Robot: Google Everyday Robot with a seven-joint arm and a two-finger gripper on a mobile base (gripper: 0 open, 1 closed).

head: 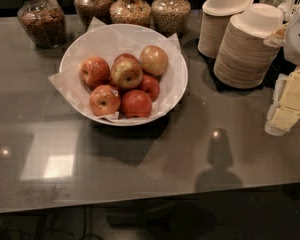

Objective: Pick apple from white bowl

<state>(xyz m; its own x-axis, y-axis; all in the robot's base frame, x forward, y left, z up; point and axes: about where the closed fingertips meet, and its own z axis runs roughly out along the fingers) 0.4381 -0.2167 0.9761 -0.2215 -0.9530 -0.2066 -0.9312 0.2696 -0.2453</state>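
Glare patches lie on the near part of the dark, glossy surface [155, 169], lower left of the frame. Beyond them, left of centre, stands the white bowl [176, 86], wide and shallow, lined with crinkled white paper [60, 81] that sticks out past its rim. The apple [126, 73], mottled yellow-green with red streaks and a dark stem dimple, sits on top of the pile at the middle of the bowl. Red apples [136, 104] lie around and below it, and a smoother golden-tan apple [153, 60] rests just beside it to the upper right.

The end effector [286, 115] is at the right edge of the frame, partly cut off: a white housing above, pale yellow blocky parts below, close over the surface. It is well apart from the white bowl and to the right of the apple, touching neither. How far open it is I cannot tell, but it holds nothing.

Farther back, at upper right, two stacks of tan paper bowls [242, 54] lean near the end effector. Along the far edge, behind the white bowl, stands a row of glass jars [42, 26] with brownish contents.
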